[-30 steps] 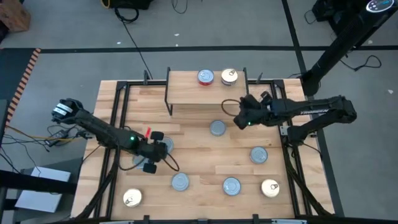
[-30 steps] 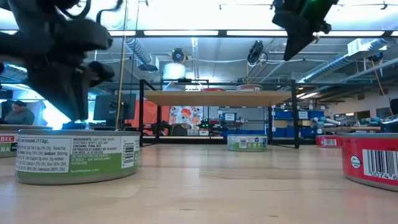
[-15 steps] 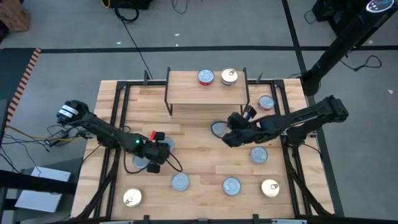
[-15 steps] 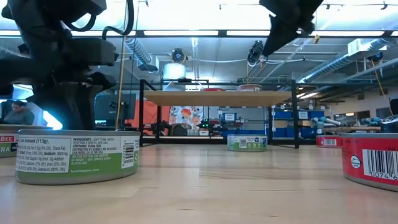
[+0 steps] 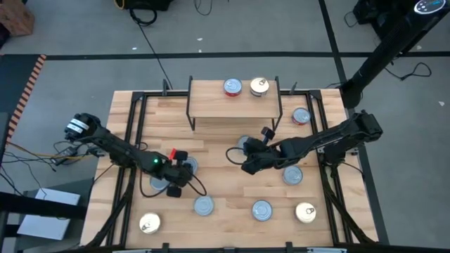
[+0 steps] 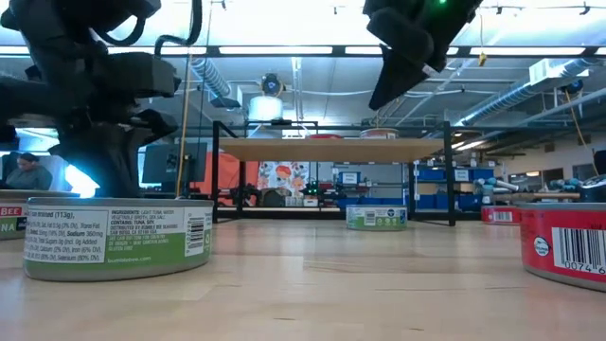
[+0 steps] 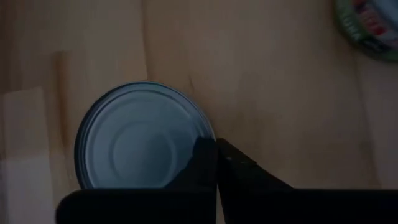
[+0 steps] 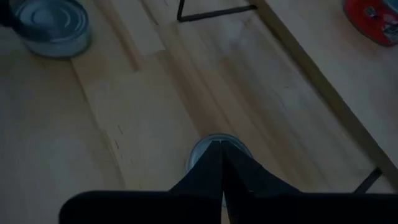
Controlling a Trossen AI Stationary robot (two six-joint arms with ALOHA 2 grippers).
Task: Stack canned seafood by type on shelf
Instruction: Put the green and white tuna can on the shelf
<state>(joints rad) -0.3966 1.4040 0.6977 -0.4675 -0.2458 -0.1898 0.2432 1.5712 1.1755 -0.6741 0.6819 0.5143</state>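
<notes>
Two tins (image 5: pixel 232 86) sit side by side on the shelf (image 5: pixel 211 105); more tins (image 5: pixel 261 209) lie scattered across the surface (image 5: pixel 225 172) before it.

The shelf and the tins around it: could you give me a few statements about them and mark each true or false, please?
1. Two tins stand on the shelf: the red-topped tin and the gold-topped tin. True.
2. Those two tins are stacked. False; they stand side by side.
3. The left gripper is shut beside a silver tin. True.
4. The right gripper is wide open. False; it is shut.
</notes>
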